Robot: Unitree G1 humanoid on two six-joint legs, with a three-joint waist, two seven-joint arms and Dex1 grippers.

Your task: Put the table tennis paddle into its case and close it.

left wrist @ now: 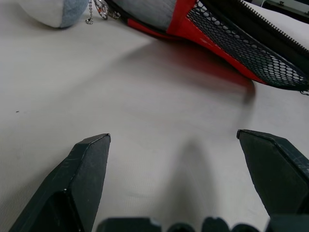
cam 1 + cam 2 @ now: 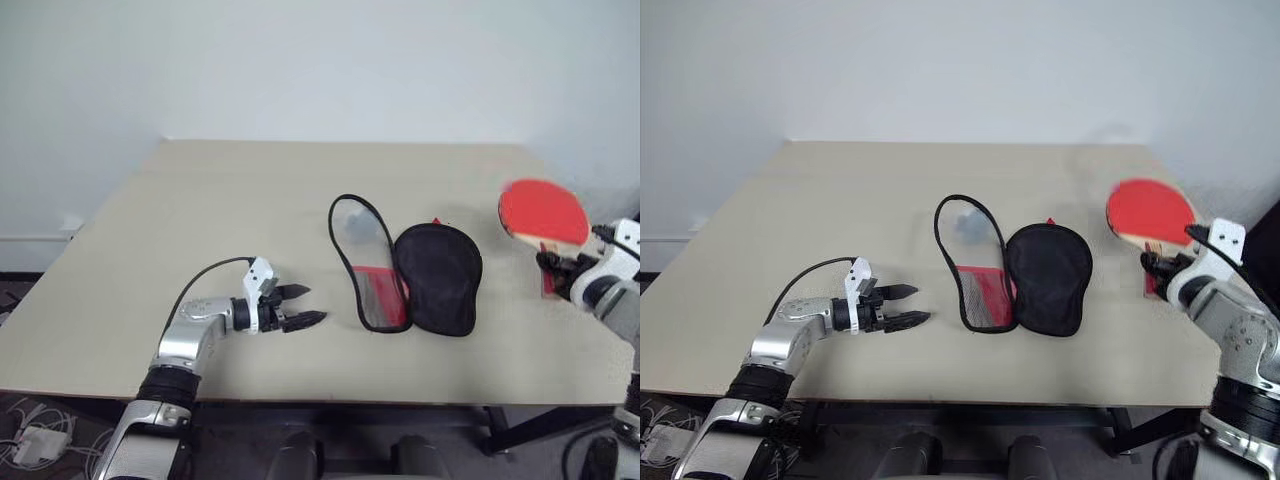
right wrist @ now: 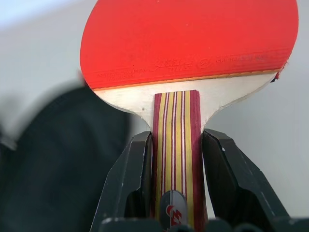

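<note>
Right now our right gripper has its two black fingers pinched on the striped wooden handle of the table tennis paddle, one finger on each side of the grip, with the red rubber blade standing out beyond the fingertips. We hold the paddle off the table, at its right side, clear of the surface and to the right of the case. Our left gripper sits low over the table on the left with its fingers spread wide and nothing between them, pointing toward the case and a little apart from it.

The case lies open near the middle of the table, its two halves spread side by side: the half nearer our left gripper shows a grey panel, black trim and a red lower part, while the right half shows its black lining facing up.

We judge the pick-up done and the carry to the case in hand. Next we need to bring the paddle leftward and lower it flat onto the black-lined half, blade over the rounded end and handle toward the narrow end. Our left gripper looks well placed to steady or fold the other half over afterward.
</note>
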